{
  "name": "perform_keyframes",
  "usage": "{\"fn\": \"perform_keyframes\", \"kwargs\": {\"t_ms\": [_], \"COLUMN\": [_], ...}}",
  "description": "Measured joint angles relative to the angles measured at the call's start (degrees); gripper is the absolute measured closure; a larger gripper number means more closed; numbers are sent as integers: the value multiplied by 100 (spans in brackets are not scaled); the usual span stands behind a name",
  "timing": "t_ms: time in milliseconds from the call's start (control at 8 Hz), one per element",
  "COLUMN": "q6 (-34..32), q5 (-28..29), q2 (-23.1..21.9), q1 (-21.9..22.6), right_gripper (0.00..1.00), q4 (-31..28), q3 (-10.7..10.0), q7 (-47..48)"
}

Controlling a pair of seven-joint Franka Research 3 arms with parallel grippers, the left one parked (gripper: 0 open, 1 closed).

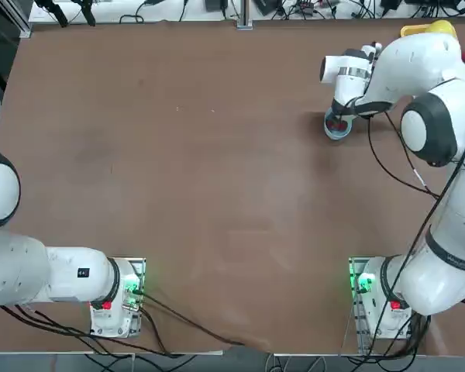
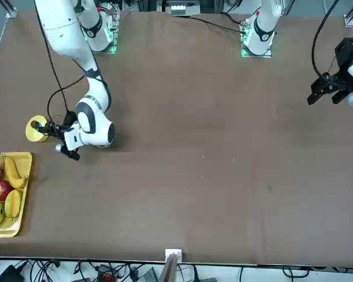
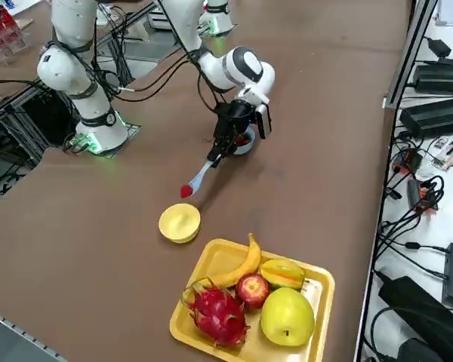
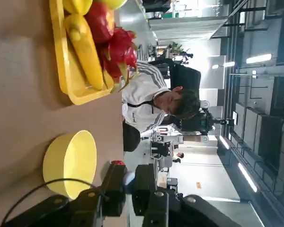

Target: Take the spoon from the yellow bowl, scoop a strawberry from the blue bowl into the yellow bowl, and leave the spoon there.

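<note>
Work from the small round plain yellow bowl (image 3: 180, 234), because your next move turns on which way it lies from your right gripper (image 3: 214, 159). It sits out on the gripper's right, on the robot's own side sense, and the right arm is plainly the nearer one to use.

Your gripper's fingers are pinched on the handle of the pale bluish-white plastic spoon (image 3: 201, 176), which is held up off the worktop (image 3: 98, 249). The spoon's long axis runs from the fingers out towards the yellow bowl, its scoop end foremost, and a red strawberry (image 3: 186, 191) rides on that end. From the right side you see the strawberry just beside the bowl's rim; from the front it lines up with the bowl itself. You can't tell from these whether it is truly over the opening yet.

The small round light-blue bowl (image 3: 244, 148) stands to the yellow bowl's left, with more red fruit in it, and the rectangular yellow fruit tray (image 3: 328, 294) lies beyond the yellow bowl, away from the arm bases.

I judge the scoop done and the delivery in hand. You'd want to carry the spoon a little further along its own line, keeping it level until the strawberry is inside the rim, then lower and let go. Tip it early and the fruit could roll off short of the bowl.
</note>
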Motion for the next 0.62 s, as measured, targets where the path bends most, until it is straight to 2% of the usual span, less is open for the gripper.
{"fn": "perform_keyframes", "kwargs": {"t_ms": [625], "q6": [314], "q5": [-5], "q2": [5], "q1": [-313], "right_gripper": [88], "q4": [-92], "q3": [3], "q7": [-868]}}
